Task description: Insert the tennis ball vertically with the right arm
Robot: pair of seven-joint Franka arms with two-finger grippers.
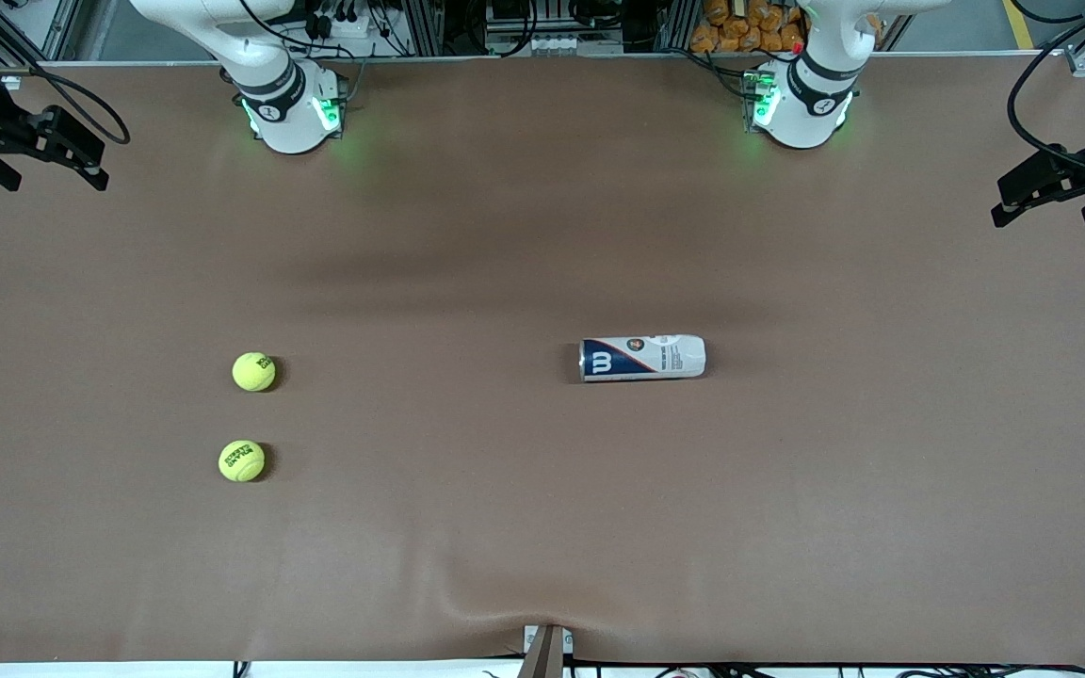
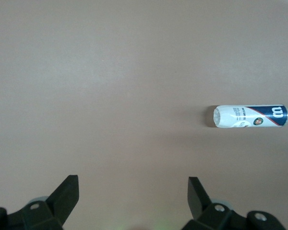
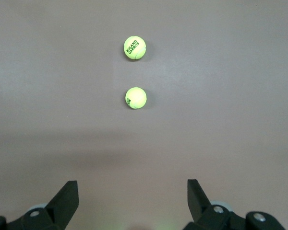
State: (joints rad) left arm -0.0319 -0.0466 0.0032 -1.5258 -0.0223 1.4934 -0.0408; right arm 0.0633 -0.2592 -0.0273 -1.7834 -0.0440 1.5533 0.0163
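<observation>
I see two tennis balls on the tabletop [image 1: 542, 527] toward the right arm's end — the nearer tennis ball [image 1: 242, 460] and the farther tennis ball [image 1: 253, 371], close but apart; the ball can [image 1: 642, 358] lies on its side toward the left arm's end; my right gripper [image 3: 133, 201] hangs above the tabletop, fingers spread wide, empty; the left gripper [image 2: 133, 201] waits likewise — wide open, holding nothing.

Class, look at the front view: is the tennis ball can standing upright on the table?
No. The tennis ball can lies on its side on the table, apart from both tennis balls.
</observation>
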